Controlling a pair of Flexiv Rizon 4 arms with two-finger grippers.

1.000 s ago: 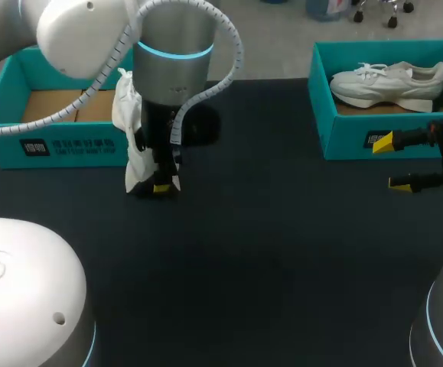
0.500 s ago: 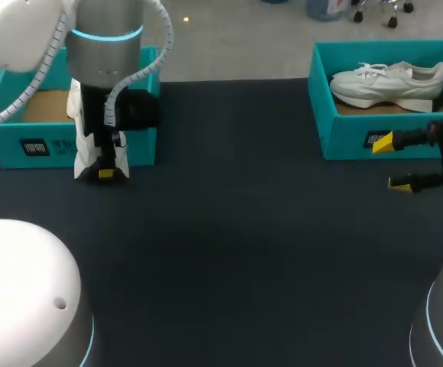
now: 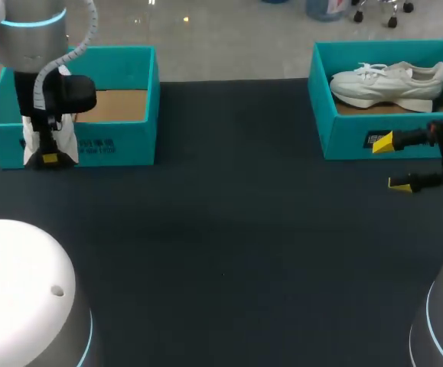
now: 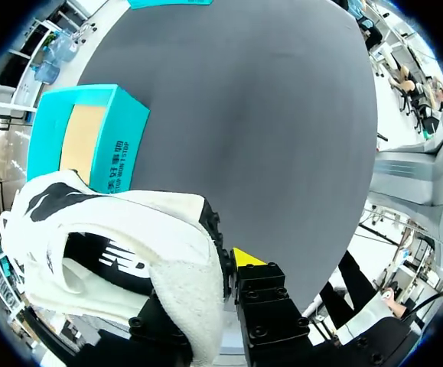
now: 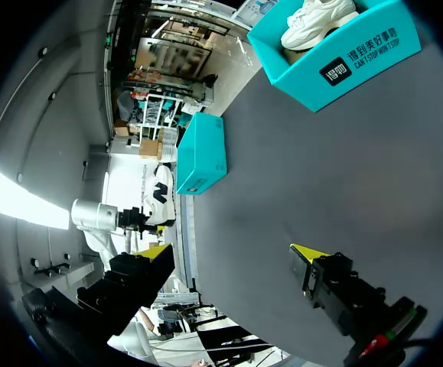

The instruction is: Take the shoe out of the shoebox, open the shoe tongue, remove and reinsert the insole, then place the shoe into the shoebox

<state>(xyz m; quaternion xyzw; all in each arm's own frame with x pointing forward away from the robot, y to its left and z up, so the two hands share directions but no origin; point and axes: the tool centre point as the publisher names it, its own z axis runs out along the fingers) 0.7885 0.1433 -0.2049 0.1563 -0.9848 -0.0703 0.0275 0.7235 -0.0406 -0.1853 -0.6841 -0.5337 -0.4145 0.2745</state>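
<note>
The left gripper [image 3: 50, 158] is clamped on the collar of a white-and-black shoe [image 4: 114, 229] (only one yellow fingertip shows past the fleecy lining). It holds the shoe just outside the front wall of the empty shoebox [image 3: 114, 145], near that box's left corner. The right gripper [image 3: 391, 162] hangs far across the table [image 3: 229, 252] from that box, fingers spread wide and holding nothing, beside a second shoebox [image 3: 343, 141] containing a white sneaker [image 3: 389, 80].

held shoe [image 3: 66, 149] mostly hidden behind left arm [image 3: 30, 46]; right shoebox [image 3: 343, 138] cropped
</note>
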